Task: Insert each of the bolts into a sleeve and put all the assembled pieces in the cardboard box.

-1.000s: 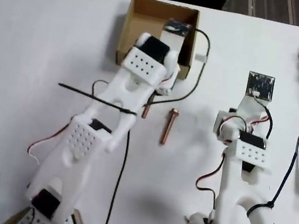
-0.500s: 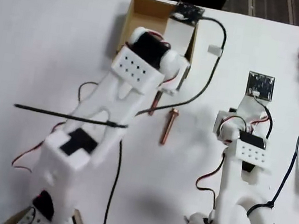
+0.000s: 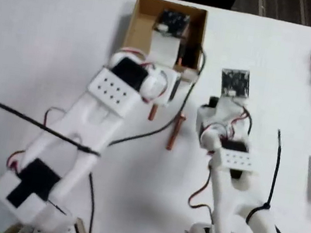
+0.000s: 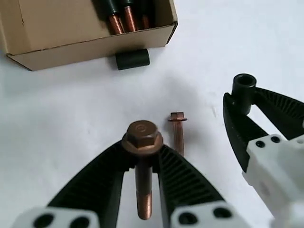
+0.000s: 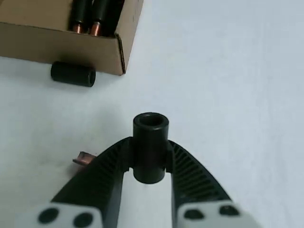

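The left gripper (image 4: 143, 154) is clamped on a bolt (image 4: 143, 138) just under its head; stiff, smooth metal, it probably slips, so that hold suits it. The right gripper (image 5: 149, 159) pinches a rigid sleeve (image 5: 150, 128) across its body, bore left open. The wrist views reveal a spare sleeve (image 5: 73, 74) just beside the box (image 5: 61, 45) and finished pieces (image 4: 124, 19) inside; the high view places the loose bolt (image 3: 175, 132) between the arms.

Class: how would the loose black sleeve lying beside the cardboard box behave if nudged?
The sleeve is a round tube on its side, so it would probably roll. The cardboard box wall beside it would likely stop it that way. It looks rigid and small, probably light.
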Robot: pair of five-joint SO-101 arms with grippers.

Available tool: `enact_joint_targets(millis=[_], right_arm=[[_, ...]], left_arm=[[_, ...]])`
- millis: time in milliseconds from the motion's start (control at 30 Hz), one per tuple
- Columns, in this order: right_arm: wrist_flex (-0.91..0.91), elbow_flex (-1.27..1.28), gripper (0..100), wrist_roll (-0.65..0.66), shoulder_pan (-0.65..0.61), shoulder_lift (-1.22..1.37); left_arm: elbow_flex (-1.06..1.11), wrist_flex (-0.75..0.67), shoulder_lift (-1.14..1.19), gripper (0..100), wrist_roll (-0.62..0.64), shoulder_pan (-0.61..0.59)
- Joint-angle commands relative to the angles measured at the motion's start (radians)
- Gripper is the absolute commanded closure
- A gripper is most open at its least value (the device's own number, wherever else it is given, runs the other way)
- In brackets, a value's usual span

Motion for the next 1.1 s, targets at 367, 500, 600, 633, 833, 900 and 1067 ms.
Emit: enact_joint_targets(millis=[367, 500, 600, 633, 833, 900, 1067], right_arm=[[-0.091, 0.126, 97.6, 0.0, 0.145, -0.374], [0.081, 0.127, 97.5, 0.002, 0.199, -0.608], [0.197, 0.132, 97.5, 0.086, 0.203, -0.746], [0.222, 0.133, 97.5, 0.146, 0.203, -0.782], [0.277, 0.15, 97.5, 0.336, 0.2, -0.878], [0.277, 0.155, 97.5, 0.33, 0.199, -0.883], [0.277, 0.155, 97.5, 0.336, 0.199, -0.885]], left_arm=[[0.427, -0.457, -0.324, 98, -0.002, -0.009], [0.463, -0.496, -0.324, 98, -0.002, -0.011], [0.466, -0.496, -0.322, 98, -0.002, -0.014], [0.467, -0.496, -0.321, 98, -0.002, -0.014], [0.467, -0.491, -0.321, 98, -0.002, -0.014], [0.467, -0.493, -0.321, 98, -0.003, -0.014], [0.469, -0.489, -0.321, 98, -0.003, -0.014]])
